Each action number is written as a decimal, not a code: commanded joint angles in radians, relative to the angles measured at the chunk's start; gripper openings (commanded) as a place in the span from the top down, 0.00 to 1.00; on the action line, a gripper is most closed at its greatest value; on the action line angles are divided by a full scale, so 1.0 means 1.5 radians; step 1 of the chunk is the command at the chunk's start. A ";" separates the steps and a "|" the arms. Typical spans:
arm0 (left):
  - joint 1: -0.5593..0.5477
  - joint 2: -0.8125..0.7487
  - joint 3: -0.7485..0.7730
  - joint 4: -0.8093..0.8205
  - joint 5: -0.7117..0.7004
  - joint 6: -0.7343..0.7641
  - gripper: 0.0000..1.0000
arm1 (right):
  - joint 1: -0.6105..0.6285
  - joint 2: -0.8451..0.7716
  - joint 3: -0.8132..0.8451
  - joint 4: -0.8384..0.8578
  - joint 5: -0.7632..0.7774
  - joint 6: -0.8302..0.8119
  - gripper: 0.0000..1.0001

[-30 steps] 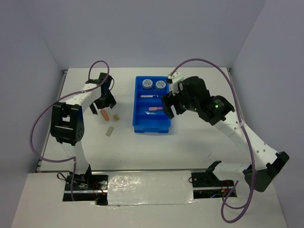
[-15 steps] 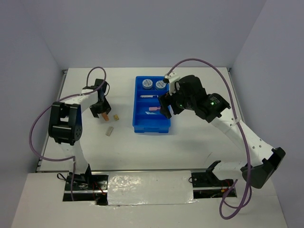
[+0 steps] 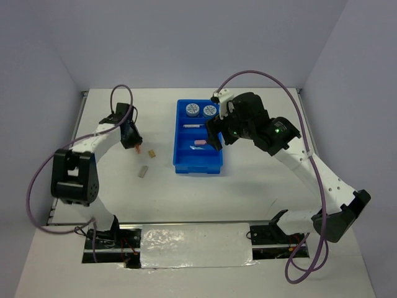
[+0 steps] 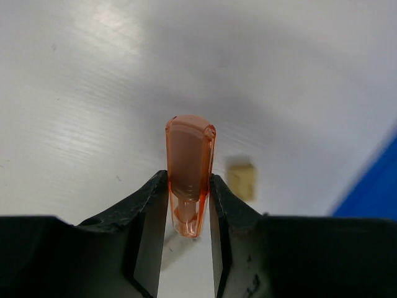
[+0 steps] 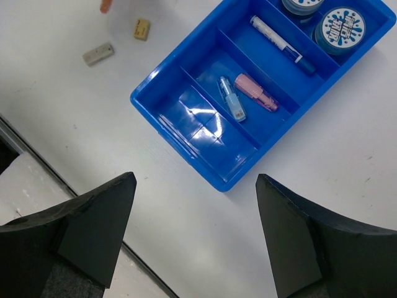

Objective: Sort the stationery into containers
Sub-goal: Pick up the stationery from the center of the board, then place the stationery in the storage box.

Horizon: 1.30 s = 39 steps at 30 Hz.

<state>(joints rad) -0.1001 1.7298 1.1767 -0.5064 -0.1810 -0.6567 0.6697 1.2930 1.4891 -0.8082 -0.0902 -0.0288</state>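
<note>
the left end effector (image 4: 189, 208) is clenched on a small orange bar (image 4: 190, 161) over the white counter (image 4: 93, 93), at 9 o'clock from the blue tray (image 3: 197, 169), with the tan bar (image 4: 242, 181) lying loose at its 4 o'clock and the grey bar (image 3: 143, 171) just past that. the right end effector (image 5: 195, 239), fingers spread wide and grasping nothing, hangs over the tray. there, two rolls (image 5: 343, 25) sit in the 12 o'clock compartment, the pen (image 5: 276, 39) in the next, and the pink bar (image 5: 255, 92) and light-blue bar (image 5: 231, 99) side by side in the third.

A white table (image 3: 248, 186) stands between pale grey walls (image 3: 186, 43).
</note>
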 commanded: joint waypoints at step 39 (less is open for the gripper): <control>-0.290 0.182 0.285 0.141 0.268 0.315 0.26 | -0.006 -0.129 -0.068 -0.023 0.082 0.004 0.14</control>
<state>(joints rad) -0.5369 2.0109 1.6154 -0.3073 0.2295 -0.1860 0.6640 1.1202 1.3846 -0.8417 0.0166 -0.0227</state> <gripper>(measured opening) 0.728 0.861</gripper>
